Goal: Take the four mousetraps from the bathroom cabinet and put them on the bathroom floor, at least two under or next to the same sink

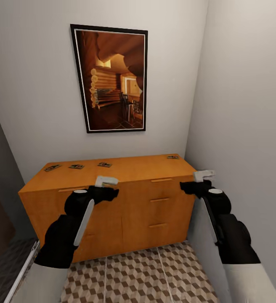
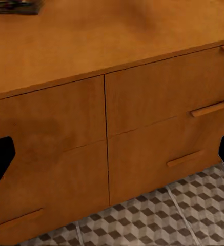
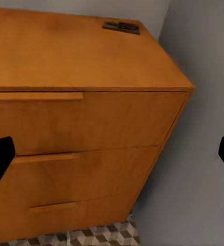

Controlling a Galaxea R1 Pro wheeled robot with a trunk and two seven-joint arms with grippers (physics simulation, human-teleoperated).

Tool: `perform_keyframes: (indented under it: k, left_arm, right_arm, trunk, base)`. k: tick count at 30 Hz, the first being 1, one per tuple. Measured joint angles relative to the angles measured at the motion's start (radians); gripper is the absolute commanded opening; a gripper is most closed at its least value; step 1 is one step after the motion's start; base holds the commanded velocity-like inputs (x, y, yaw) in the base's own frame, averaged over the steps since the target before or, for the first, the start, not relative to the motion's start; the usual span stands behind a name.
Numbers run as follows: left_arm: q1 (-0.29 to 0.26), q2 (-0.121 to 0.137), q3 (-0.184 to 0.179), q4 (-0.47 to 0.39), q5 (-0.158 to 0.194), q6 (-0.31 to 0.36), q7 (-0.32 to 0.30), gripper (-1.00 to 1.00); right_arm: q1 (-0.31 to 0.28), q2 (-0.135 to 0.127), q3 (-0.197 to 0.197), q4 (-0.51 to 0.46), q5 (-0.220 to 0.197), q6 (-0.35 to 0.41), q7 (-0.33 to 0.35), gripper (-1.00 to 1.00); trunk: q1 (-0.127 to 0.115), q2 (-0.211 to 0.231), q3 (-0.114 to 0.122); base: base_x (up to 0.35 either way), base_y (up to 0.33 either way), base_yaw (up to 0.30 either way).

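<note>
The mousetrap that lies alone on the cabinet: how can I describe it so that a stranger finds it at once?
Find the wide orange-brown cabinet under the framed picture. Four mousetraps lie along the back of its flat top. Three sit together near the left end; the one you want lies by itself at the far right corner, beside the side wall.

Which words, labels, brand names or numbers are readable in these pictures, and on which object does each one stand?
None can be read.
The framed picture shows a log interior, no lettering.
The mousetraps are too small to show any print.
The cabinet is plain wood.
</note>
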Motion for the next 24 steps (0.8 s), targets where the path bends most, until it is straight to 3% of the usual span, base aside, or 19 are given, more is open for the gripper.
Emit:
perform_keyframes:
  k: [2, 3, 6, 7, 8, 11, 14, 15, 18, 19, 24]
  left_arm:
    - [-0.051, -0.005, 0.000, 0.002, -0.001, 0.015, 0.001, 1.00]
    - [-0.102, -0.008, 0.002, 0.003, -0.001, 0.024, 0.002, 1.00]
    - [-0.203, -0.011, 0.009, 0.004, -0.002, 0.038, 0.003, 1.00]
    - [-0.305, -0.015, 0.017, 0.027, -0.001, 0.046, 0.004, 1.00]
    - [-0.370, -0.016, 0.018, 0.036, -0.001, 0.047, 0.004, 1.00]
    - [-0.466, -0.019, 0.025, 0.099, -0.002, 0.048, 0.010, 1.00]
    - [-0.567, -0.020, 0.056, 0.209, -0.002, 0.050, 0.030, 1.00]
    - [-0.688, -0.020, 0.103, 0.430, -0.008, 0.048, 0.065, 1.00]
    - [-0.813, -0.021, 0.124, 0.665, -0.002, 0.043, 0.089, 1.00]
    - [-0.872, -0.021, 0.131, 0.779, -0.001, 0.040, 0.099, 1.00]
    - [-0.963, -0.022, 0.141, 0.966, 0.008, 0.036, 0.110, 1.00]
  right_arm:
    - [-0.064, 0.000, 0.000, 0.003, 0.000, 0.059, 0.000, 1.00]
    - [-0.125, 0.002, 0.002, 0.008, 0.000, 0.103, 0.000, 1.00]
    - [-0.237, 0.005, 0.005, 0.016, -0.002, 0.150, -0.001, 1.00]
    - [-0.341, 0.033, 0.006, 0.040, -0.003, 0.175, -0.005, 1.00]
    - [-0.382, 0.041, 0.007, 0.049, 0.002, 0.178, -0.007, 1.00]
    - [-0.469, 0.067, 0.008, 0.111, 0.008, 0.184, -0.032, 1.00]
    - [-0.565, 0.084, 0.008, 0.226, 0.010, 0.186, -0.100, 1.00]
    - [-0.666, 0.101, 0.007, 0.436, 0.000, 0.177, -0.195, 1.00]
    - [-0.729, 0.107, 0.005, 0.599, 0.001, 0.156, -0.231, 1.00]
    - [-0.753, 0.110, 0.004, 0.659, 0.000, 0.138, -0.244, 1.00]
    - [-0.783, 0.119, 0.003, 0.744, -0.003, 0.097, -0.262, 1.00]
  trunk:
    - [0.000, 0.000, 0.000]
    - [0.000, 0.000, 0.000]
    - [0.000, 0.000, 0.000]
    - [0.000, 0.000, 0.000]
    - [0.000, 0.000, 0.000]
    - [0.000, 0.000, 0.000]
    - [0.000, 0.000, 0.000]
    - [0.000, 0.000, 0.000]
    - [0.000, 0.000, 0.000]
    - [0.000, 0.000, 0.000]
    - [0.000, 0.000, 0.000]
  base:
    - [0.000, 0.000, 0.000]
    - [0.000, 0.000, 0.000]
    - [0.000, 0.000, 0.000]
    - [0.000, 0.000, 0.000]
    - [0.000, 0.000, 0.000]
    - [0.000, 0.000, 0.000]
    - [0.000, 0.000, 0.000]
    - [0.000, 0.000, 0.000]
    - [0.000, 0.000, 0.000]
    - [0.000, 0.000, 0.000]
    - [0.000, 0.000, 0.000]
